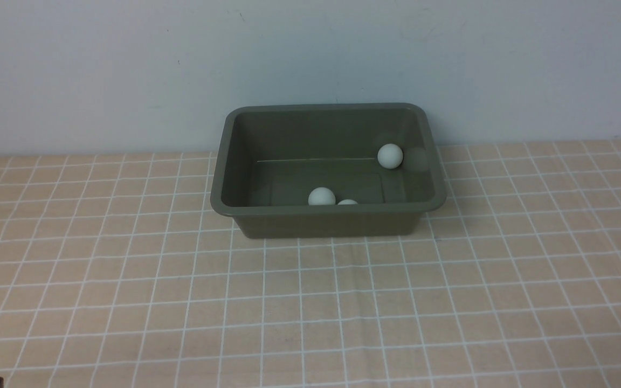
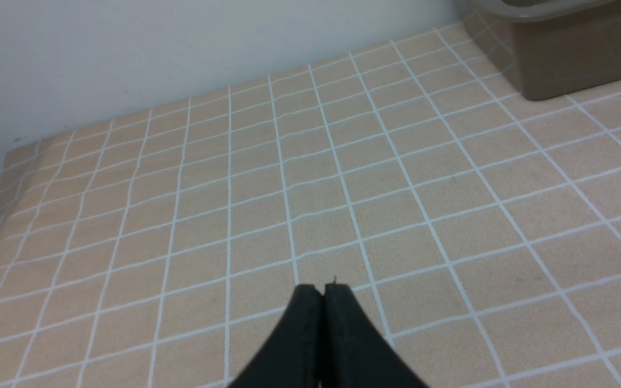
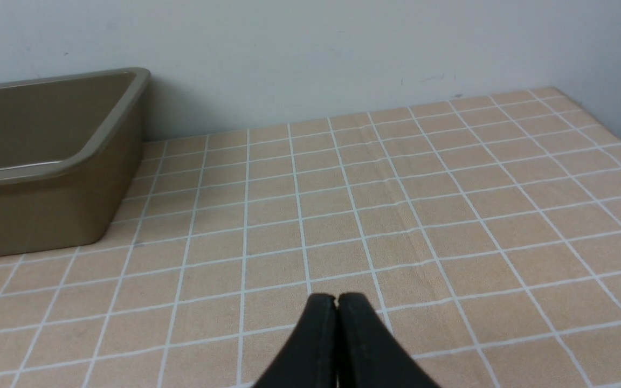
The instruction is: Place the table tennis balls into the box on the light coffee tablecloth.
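At the bottom centre of each wrist view, the left gripper (image 2: pixel 323 291) and the right gripper (image 3: pixel 336 299) have their black fingers pressed together on nothing, above the light coffee tablecloth (image 1: pixel 310 302). Farther back, at the centre of the front view, the box (image 1: pixel 328 220) stands on the cloth. Three table tennis balls lie inside: two by its near wall (image 1: pixel 321 196) (image 1: pixel 347 202) and one toward its far right corner (image 1: pixel 390 156).

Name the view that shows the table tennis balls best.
Front view: all three table tennis balls lie inside the box. Both wrist views catch only part of the box, no balls.
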Robot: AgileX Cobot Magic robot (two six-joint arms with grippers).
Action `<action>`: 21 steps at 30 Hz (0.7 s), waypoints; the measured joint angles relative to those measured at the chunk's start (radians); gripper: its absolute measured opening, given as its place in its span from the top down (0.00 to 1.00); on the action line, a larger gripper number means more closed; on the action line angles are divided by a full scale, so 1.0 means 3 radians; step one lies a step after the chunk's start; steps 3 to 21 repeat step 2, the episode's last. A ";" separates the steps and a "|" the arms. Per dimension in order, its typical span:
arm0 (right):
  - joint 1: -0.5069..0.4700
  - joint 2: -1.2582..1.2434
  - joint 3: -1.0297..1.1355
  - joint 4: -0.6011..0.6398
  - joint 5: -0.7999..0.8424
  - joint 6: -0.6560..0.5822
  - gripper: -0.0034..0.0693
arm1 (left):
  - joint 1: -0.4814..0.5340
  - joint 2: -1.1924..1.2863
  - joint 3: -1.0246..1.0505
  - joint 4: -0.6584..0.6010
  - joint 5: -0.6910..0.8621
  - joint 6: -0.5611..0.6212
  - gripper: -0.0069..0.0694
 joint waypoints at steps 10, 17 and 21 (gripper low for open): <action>0.0000 0.0000 0.0000 0.0000 0.0000 0.0000 0.98 | 0.0000 0.0000 0.0000 0.0000 0.0000 -0.0001 1.00; 0.0000 0.0000 0.0000 0.0000 0.0000 0.0000 0.98 | 0.0000 0.0000 0.0000 0.0000 0.0000 -0.0001 1.00; 0.0000 0.0000 0.0000 0.0000 0.0000 0.0000 0.98 | 0.0000 0.0000 0.0000 0.0000 0.0000 -0.0001 1.00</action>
